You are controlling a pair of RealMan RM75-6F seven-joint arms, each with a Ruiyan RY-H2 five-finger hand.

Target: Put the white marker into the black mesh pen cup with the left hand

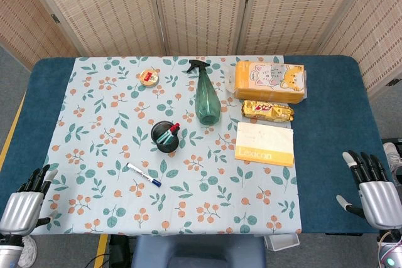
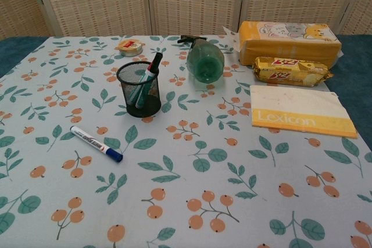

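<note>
The white marker (image 1: pixel 144 175) with a blue cap lies flat on the floral cloth, front left of the black mesh pen cup (image 1: pixel 165 136). In the chest view the white marker (image 2: pixel 96 143) lies in front of and left of the pen cup (image 2: pixel 139 90), which holds two pens. My left hand (image 1: pixel 26 201) hovers at the table's near left corner, fingers apart and holding nothing, far from the marker. At the near right edge my right hand (image 1: pixel 372 186) is open and holds nothing. Neither hand shows in the chest view.
A green spray bottle (image 1: pixel 206 97) lies behind the cup to its right. A yellow Lexicon book (image 1: pixel 265 144), a gold snack pack (image 1: pixel 267 111) and an orange tissue pack (image 1: pixel 271 80) fill the right side. A small round tin (image 1: pixel 149 76) sits at the back.
</note>
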